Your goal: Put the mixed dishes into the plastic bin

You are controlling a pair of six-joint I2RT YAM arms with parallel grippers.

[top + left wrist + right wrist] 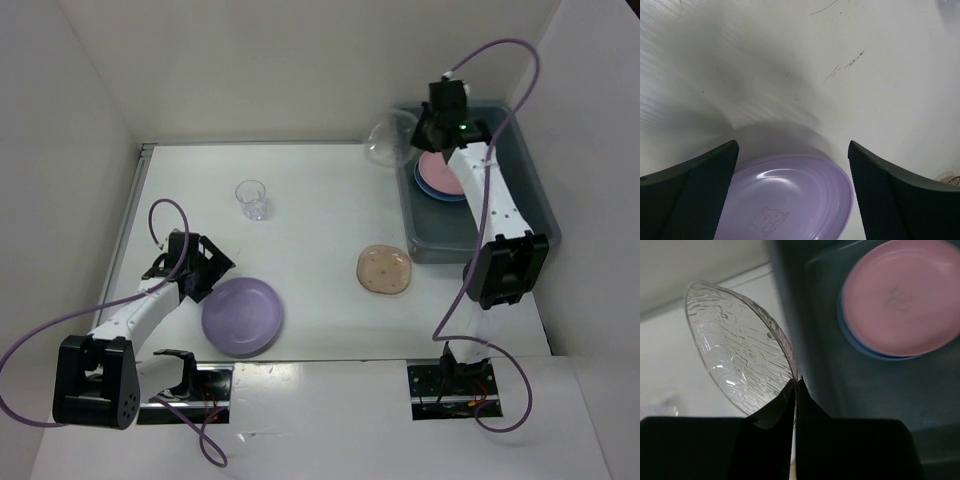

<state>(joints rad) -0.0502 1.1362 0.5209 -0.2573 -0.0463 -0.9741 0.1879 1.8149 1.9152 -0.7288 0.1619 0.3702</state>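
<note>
**Clear plate held at the bin's edge as purple plate waits on the tabletop**

At near left, the left gripper [792, 146] hangs with its jaws spread wide above the far rim of a round purple plate [790, 200]. A pale outline drawing [768, 219] is printed at the plate's centre, too faint to identify. The plate lies flat near the front edge of the tabletop [320, 220].

Farther back stands a small clear cup [252, 199], upright and well apart from the other dishes. To its right, nearer the front, a brownish translucent plate [386, 269] with rounded corners lies just beside the bin's near left corner.

At far right, the right gripper [796, 387] is pressed together on the rim of a clear plate [740, 355] with a rippled, glassy texture. The plate is held tilted on edge at the far left corner of the plastic bin [530, 190], a grey-blue tub with rounded corners. Inside it, a pink plate [900, 300] with a faint central print rests on a blue plate [855, 337].

The tabletop is white with a few dark scuff marks [845, 65], and plain white walls [280, 70] close it in on three sides.
</note>
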